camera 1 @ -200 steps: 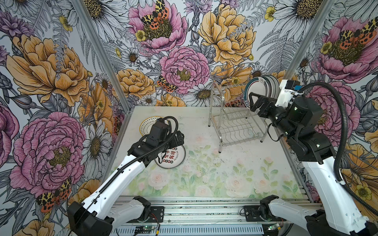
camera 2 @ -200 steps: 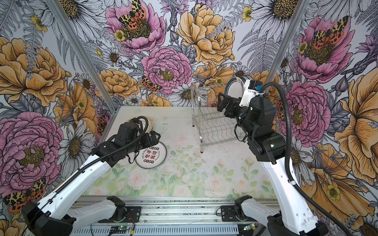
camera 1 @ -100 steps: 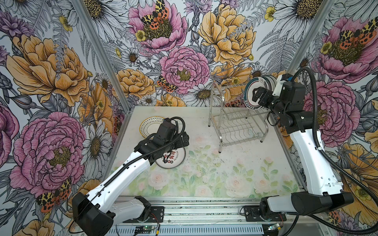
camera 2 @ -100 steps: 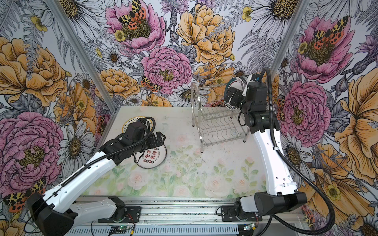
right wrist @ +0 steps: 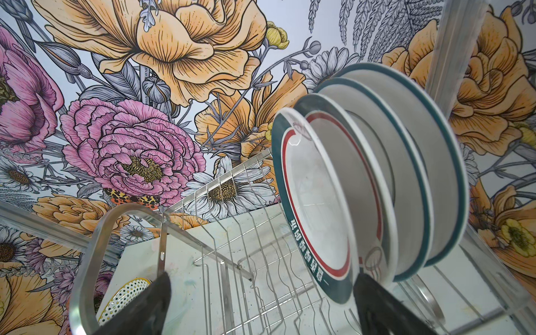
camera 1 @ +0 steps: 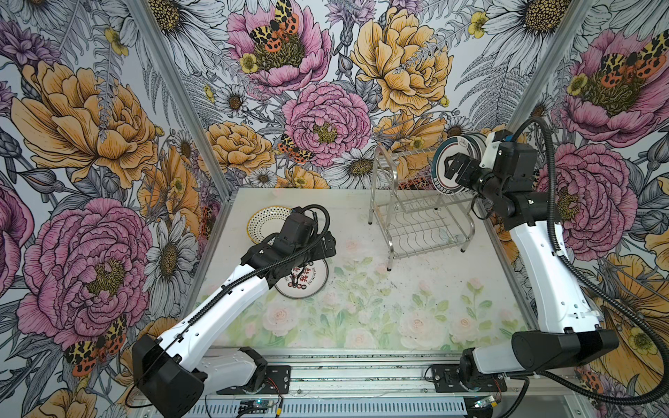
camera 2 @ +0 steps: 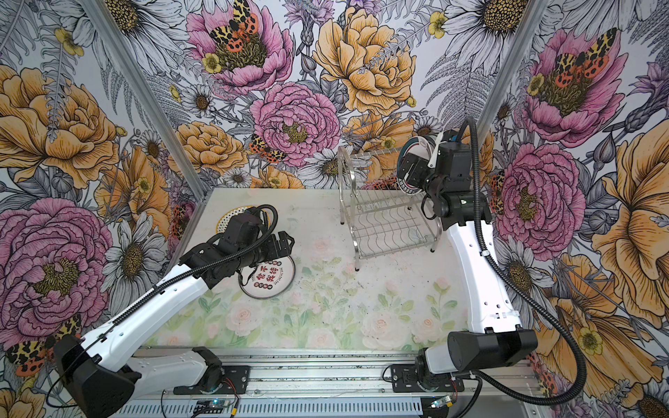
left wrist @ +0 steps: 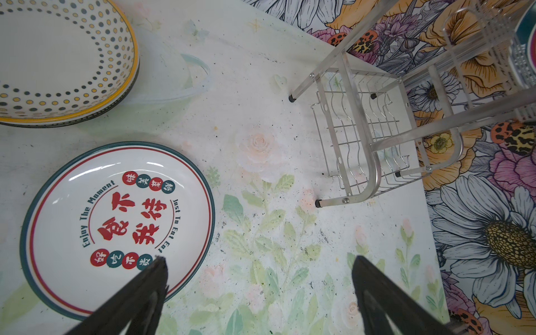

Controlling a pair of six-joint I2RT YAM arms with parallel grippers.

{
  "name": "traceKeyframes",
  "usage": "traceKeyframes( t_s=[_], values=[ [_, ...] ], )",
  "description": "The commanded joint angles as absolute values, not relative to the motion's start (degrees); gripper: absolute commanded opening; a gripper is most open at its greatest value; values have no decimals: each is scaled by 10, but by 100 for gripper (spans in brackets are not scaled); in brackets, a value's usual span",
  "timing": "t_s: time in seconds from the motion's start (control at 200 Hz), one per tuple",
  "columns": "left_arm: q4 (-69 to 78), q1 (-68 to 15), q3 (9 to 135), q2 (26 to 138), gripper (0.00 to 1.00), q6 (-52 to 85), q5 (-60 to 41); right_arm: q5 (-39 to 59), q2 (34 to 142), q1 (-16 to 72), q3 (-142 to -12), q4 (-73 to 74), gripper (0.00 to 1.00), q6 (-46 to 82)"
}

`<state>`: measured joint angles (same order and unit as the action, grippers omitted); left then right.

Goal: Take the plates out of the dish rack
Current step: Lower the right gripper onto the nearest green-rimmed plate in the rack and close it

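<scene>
Since the plates (right wrist: pixel 319 203) stand on edge in the top tier of the rack (left wrist: pixel 374 171), the right hand (right wrist: pixel 261 290) is poised wide open at their front rim, while the left hand (left wrist: pixel 258 266), wide and empty, hovers near a lettered plate (left wrist: pixel 116 220) flat on the table (camera 1: pixel 362 307).

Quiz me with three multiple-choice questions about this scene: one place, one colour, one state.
1. Where is the red-character plate?
A. Flat on the table
B. Leaning on the wall
C. Between gripper fingers

2. What colour edges the dotted plate?
A. Red
B. Yellow
C. Purple

3. How is the right gripper?
A. Shut on a plate
B. Shut on a wire
C. Open

1 A: it lies flat there, by the left gripper.
2 B: a yellow band rings its edge.
3 C: its fingers stand wide apart beside the plates in the dish rack.
</scene>
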<state>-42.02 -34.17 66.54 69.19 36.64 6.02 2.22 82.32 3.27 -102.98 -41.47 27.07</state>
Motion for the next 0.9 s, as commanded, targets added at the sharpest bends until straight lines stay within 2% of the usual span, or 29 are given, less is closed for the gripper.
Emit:
traceKeyframes(
  t_s=[0.0, 0.225, 0.365, 0.54, 0.64, 0.896],
  values=[
    [-417, -340, 680, 694, 99, 362, 68, 22, 829, 26, -1046, -413, 99, 266],
    [-417, -340, 683, 693, 99, 363, 65, 16, 838, 22, -1045, -413, 98, 259],
    [-416, -340, 681, 695, 99, 363, 65, 24, 848, 18, -1045, -412, 94, 257],
    [-415, -338, 678, 697, 99, 361, 61, 28, 864, 18, -1052, -410, 84, 250],
    [-415, -337, 675, 696, 99, 361, 58, 20, 871, 18, -1054, -408, 82, 242],
    [-414, -335, 671, 696, 99, 362, 58, -15, 881, 17, -1053, -401, 59, 220]
  ],
)
